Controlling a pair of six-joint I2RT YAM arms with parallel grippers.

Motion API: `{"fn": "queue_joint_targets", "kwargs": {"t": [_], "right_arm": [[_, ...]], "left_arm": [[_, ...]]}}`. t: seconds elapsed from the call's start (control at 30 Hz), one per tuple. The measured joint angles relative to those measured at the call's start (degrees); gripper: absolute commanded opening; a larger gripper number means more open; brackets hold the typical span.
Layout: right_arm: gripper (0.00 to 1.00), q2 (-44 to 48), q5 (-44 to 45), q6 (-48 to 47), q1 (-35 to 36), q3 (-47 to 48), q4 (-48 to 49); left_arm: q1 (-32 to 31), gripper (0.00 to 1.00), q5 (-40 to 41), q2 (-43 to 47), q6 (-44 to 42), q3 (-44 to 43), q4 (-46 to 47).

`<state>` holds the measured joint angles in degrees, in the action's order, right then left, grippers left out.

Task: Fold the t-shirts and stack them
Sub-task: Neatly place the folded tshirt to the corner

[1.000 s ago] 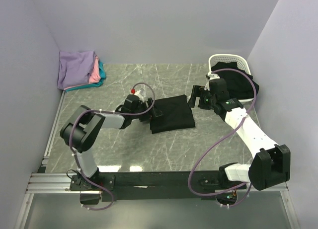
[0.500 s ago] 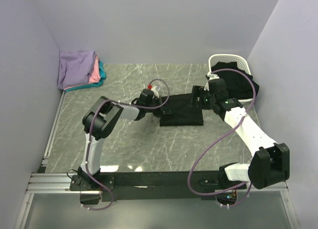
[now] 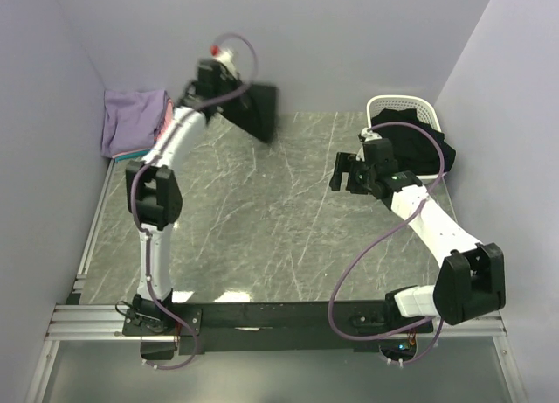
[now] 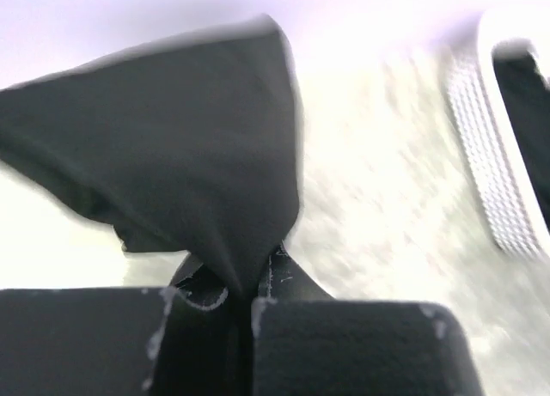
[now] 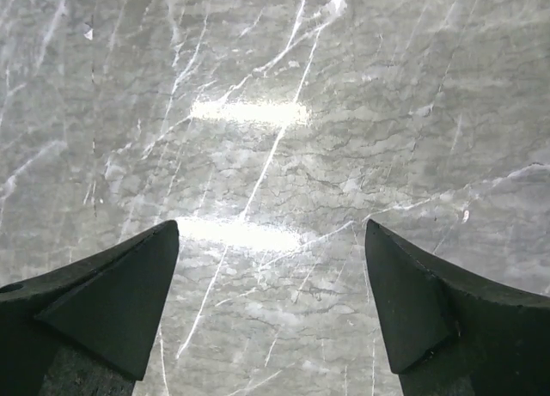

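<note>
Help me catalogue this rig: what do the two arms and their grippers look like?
Both the left arm and right arm have white links with bulky black joints, each trailed by a looping purple cable. The left gripper and right gripper are black, with blunt wedge-shaped fingers. A small red part sits near the left wrist.

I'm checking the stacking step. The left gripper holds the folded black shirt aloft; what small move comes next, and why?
Probably swing the left gripper leftward until the black shirt hangs over the lavender-topped stack. The shirt is pinched clear of the table but sits right of the stack, so releasing now would likely miss.
</note>
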<state>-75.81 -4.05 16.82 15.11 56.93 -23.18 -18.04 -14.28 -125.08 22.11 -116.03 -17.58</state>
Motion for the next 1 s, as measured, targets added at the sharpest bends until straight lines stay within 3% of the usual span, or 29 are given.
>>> {"fn": "queue_joint_targets", "kwargs": {"t": [0.13,0.2,0.43,0.7,1.0], "right_arm": [[0.95,-0.87,-0.09,-0.02,0.0,0.02,0.02],[0.95,-1.44,-0.11,0.0,0.0,0.07,0.11],[0.95,-6.36,-1.07,0.0,0.0,1.09,0.63],[0.95,-10.43,-2.43,0.02,0.0,2.16,1.79],[0.95,-15.1,-3.19,0.28,0.0,4.04,2.58]], "left_arm": [[7.67,0.01,3.1,-3.98,-8.31,-18.16,-7.87],[10.97,0.01,4.26,-5.01,-11.41,-22.18,-9.6],[21.9,0.01,4.7,-5.73,-18.38,-21.44,-14.34],[32.09,0.01,4.26,-9.75,-21.33,-21.16,-12.83],[36.35,0.01,6.25,-16.48,-22.93,-21.09,-9.07]]}}
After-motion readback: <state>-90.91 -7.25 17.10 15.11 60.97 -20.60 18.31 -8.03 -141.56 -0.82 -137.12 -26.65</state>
